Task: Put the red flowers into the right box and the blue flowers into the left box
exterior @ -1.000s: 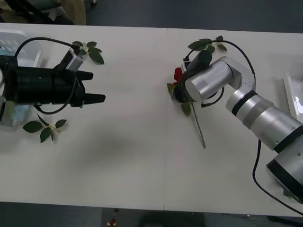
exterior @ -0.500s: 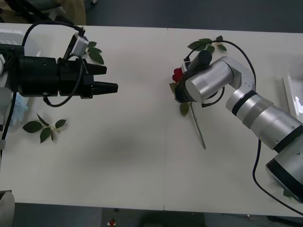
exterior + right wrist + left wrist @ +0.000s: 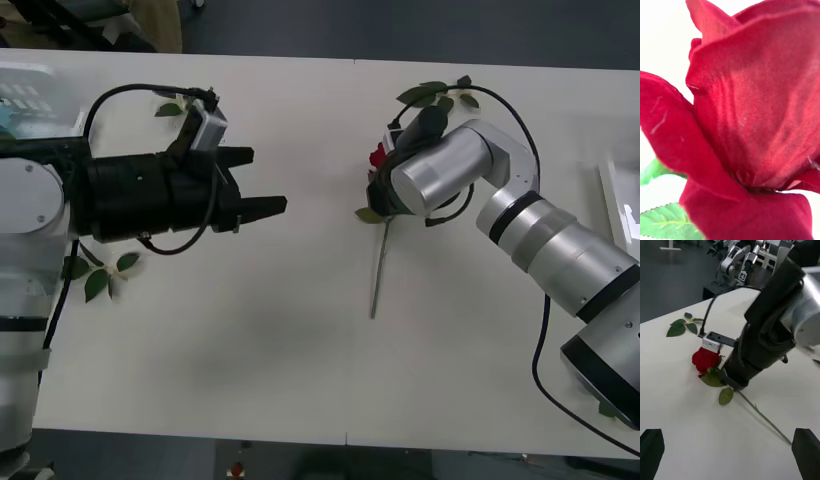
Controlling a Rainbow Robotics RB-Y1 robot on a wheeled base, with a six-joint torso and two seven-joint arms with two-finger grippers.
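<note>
**Left jaws spread, right gripper down on a red rose**

Left gripper (image 3: 268, 204) jaws are spread, hovering over the table (image 3: 300, 370). Right gripper (image 3: 728, 377) sits at the red flower (image 3: 706, 359) (fingers hidden, so grip can't be told), stem trailing toward 6 o'clock. Left box (image 3: 30, 90) at 10 o'clock, right box (image 3: 612, 205) at 3 o'clock; contents unclear.

The rose (image 3: 752, 112) is matt woven cloth; the table (image 3: 300, 380) smooth and matt.

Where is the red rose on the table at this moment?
In the front view, the red rose lies right of the table's middle, under the right gripper, its stem pointing toward the near edge. The open left gripper is to its left.
</note>
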